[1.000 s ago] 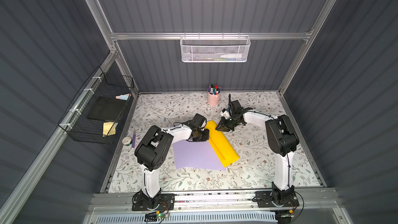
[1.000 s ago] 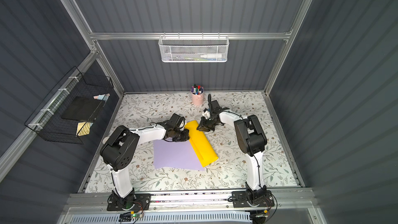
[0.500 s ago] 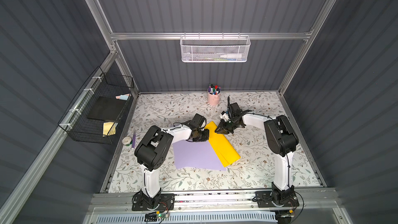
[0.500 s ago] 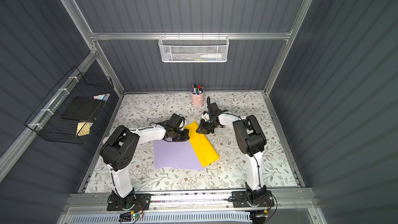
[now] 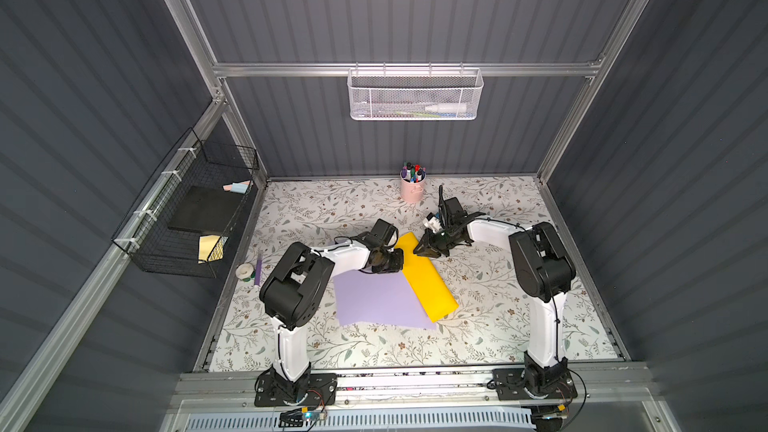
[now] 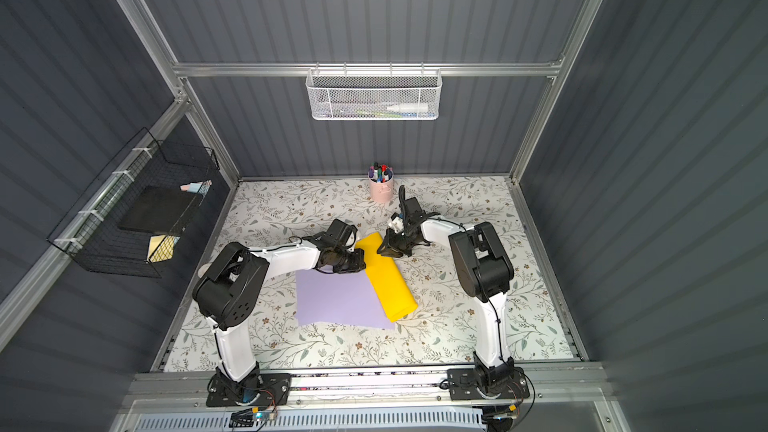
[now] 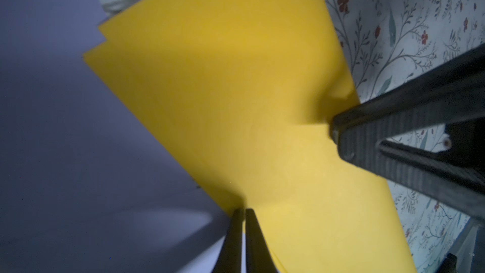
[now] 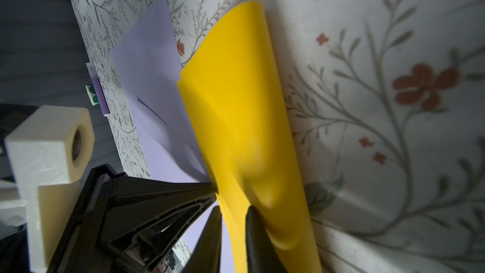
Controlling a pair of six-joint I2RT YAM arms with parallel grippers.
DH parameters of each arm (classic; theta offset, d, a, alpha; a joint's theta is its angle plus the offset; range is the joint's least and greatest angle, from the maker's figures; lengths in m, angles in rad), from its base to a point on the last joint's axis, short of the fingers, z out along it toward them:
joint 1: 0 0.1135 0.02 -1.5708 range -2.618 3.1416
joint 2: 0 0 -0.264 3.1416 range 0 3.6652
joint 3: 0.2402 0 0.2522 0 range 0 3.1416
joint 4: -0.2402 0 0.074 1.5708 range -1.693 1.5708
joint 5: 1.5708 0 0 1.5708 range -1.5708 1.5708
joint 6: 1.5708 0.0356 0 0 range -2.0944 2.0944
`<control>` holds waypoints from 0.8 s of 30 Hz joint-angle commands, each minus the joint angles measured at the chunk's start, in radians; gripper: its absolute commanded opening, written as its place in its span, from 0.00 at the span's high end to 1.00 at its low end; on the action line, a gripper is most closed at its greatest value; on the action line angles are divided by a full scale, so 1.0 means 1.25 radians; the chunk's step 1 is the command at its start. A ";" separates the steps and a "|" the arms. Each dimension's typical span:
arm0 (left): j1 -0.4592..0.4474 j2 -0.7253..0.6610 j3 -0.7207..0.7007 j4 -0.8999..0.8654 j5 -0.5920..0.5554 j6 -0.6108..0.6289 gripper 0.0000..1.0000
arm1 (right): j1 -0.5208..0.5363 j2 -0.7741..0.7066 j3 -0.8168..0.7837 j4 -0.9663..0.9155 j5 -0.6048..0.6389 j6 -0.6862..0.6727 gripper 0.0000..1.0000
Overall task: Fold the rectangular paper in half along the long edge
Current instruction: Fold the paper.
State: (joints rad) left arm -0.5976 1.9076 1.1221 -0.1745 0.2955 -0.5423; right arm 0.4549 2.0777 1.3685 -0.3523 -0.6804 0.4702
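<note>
The yellow paper (image 5: pixel 428 284) (image 6: pixel 388 284) lies folded lengthwise on the table, its open long edge resting on a purple sheet (image 5: pixel 374 301). My left gripper (image 5: pixel 401 262) (image 7: pixel 243 210) sits at that open edge near the far end. Its jaws stand a thin slit apart, and whether they still pinch the edge does not show. My right gripper (image 5: pixel 417 252) (image 8: pixel 233 208) is on the fold side opposite, jaws a narrow gap apart. Its tips press down on the yellow paper (image 8: pixel 241 101) and dent it beside the rounded fold.
A pink pen cup (image 5: pixel 411 191) stands at the back, just behind the right arm. A tape roll (image 5: pixel 244 271) and a purple pen (image 5: pixel 257 270) lie at the left edge. A black wire basket (image 5: pixel 187 218) hangs on the left wall and a white mesh basket (image 5: pixel 415 95) on the back wall.
The paper's bulging fold is still rounded. The right gripper has shifted a little nearer and leftward onto it. The left arm has stayed in place.
</note>
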 commanded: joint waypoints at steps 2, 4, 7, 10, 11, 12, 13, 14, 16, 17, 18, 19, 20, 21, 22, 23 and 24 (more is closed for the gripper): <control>0.000 -0.031 -0.020 -0.011 -0.012 -0.004 0.86 | 0.006 0.002 -0.005 -0.004 -0.011 -0.005 0.80; 0.000 -0.037 -0.020 -0.013 -0.014 -0.005 0.86 | 0.007 0.003 -0.006 -0.004 -0.010 -0.007 0.80; -0.001 -0.039 -0.018 -0.014 -0.013 -0.006 0.86 | 0.008 0.006 -0.006 -0.007 -0.008 -0.009 0.80; 0.000 -0.040 -0.019 -0.014 -0.012 -0.005 0.86 | 0.007 0.008 -0.004 -0.011 -0.008 -0.013 0.80; 0.001 -0.039 -0.018 -0.015 -0.013 -0.006 0.86 | 0.007 0.008 -0.004 -0.013 -0.007 -0.014 0.80; 0.000 -0.040 -0.017 -0.015 -0.012 -0.006 0.86 | 0.007 0.008 -0.004 -0.014 -0.007 -0.014 0.80; -0.001 -0.042 -0.017 -0.015 -0.012 -0.006 0.86 | 0.008 0.009 -0.004 -0.015 -0.007 -0.016 0.80; 0.000 -0.043 -0.018 -0.014 -0.011 -0.006 0.86 | 0.007 0.009 -0.003 -0.015 -0.007 -0.017 0.80; 0.000 -0.045 -0.016 -0.015 -0.012 -0.006 0.86 | 0.008 0.010 -0.002 -0.016 -0.006 -0.018 0.80; 0.000 -0.046 -0.016 -0.015 -0.012 -0.005 0.86 | 0.008 0.011 -0.002 -0.017 -0.006 -0.018 0.80; 0.000 -0.046 -0.016 -0.015 -0.012 -0.006 0.86 | 0.007 0.012 -0.002 -0.017 -0.005 -0.018 0.80; -0.001 -0.046 -0.015 -0.015 -0.011 -0.006 0.86 | 0.008 0.014 -0.002 -0.017 -0.006 -0.019 0.80; 0.000 -0.046 -0.015 -0.015 -0.010 -0.006 0.86 | 0.007 0.013 -0.002 -0.017 -0.006 -0.018 0.80; 0.000 -0.046 -0.014 -0.014 -0.010 -0.005 0.86 | 0.009 0.015 -0.003 -0.017 -0.006 -0.018 0.80; 0.000 -0.047 -0.014 -0.015 -0.009 -0.006 0.86 | 0.009 0.015 -0.003 -0.017 -0.005 -0.018 0.80; 0.000 -0.047 -0.013 -0.016 -0.008 -0.005 0.86 | 0.009 0.015 -0.002 -0.018 -0.006 -0.018 0.80; 0.000 -0.049 -0.012 -0.016 -0.008 -0.006 0.86 | 0.009 0.016 -0.003 -0.019 -0.005 -0.018 0.80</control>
State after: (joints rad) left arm -0.5976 1.8927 1.1103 -0.1753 0.2882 -0.5423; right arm 0.4610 2.0792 1.3685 -0.3561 -0.6838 0.4633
